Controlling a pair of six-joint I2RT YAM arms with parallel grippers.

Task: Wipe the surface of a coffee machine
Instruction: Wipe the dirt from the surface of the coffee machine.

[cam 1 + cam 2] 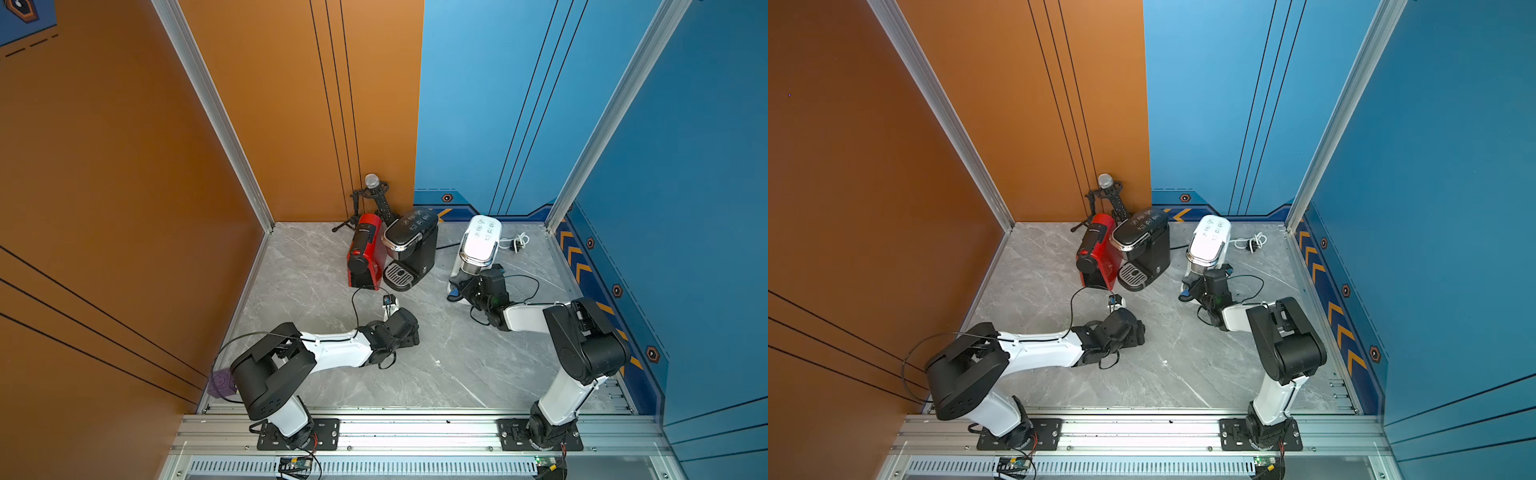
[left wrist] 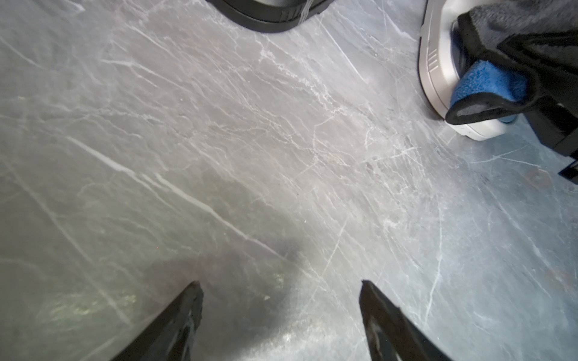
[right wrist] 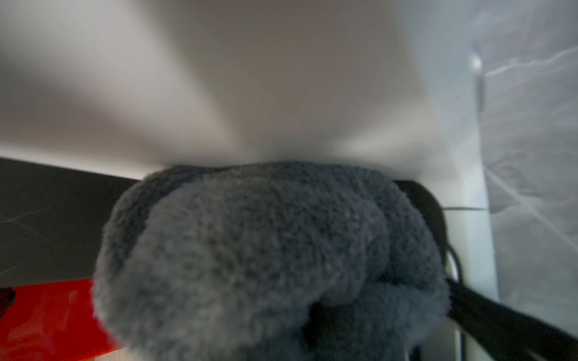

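**Left tool.** The left tool (image 2: 280,283) is spread wide. Its two dark fingers (image 2: 184,315) stand well apart, and only bare grey marble desk (image 1: 415,365) shows between them. It holds nothing and touches no object. In both top views the left arm lies low over the front half of the desk, well apart from the white coffee machine (image 1: 480,241).

**Right tool.** The right tool (image 1: 468,286) is clamped tight on a cloth (image 3: 266,250). The cloth is fluffy, grey on one face and blue (image 2: 488,82) on the other, and is bunched into a thick wad that hides most of the fingers. In the right wrist view the top edge of the wad meets the white housing of the machine. In the left wrist view the cloth lies over the machine's rounded base.

**Task object.** The white coffee machine stands upright on the right rear part of the desk. It has a glossy white top with printed button symbols and a chrome band around the brew head. The right tool and cloth sit at its lower front, beneath the head.

**Other items.**
- A black coffee machine (image 1: 411,245) stands at the rear centre, with a red coffee machine (image 1: 365,257) just beside it.
- A microphone (image 1: 372,181) on a small stand stands at the rear wall behind them.
- A coiled white cord (image 1: 517,241) lies to the right of the white machine.
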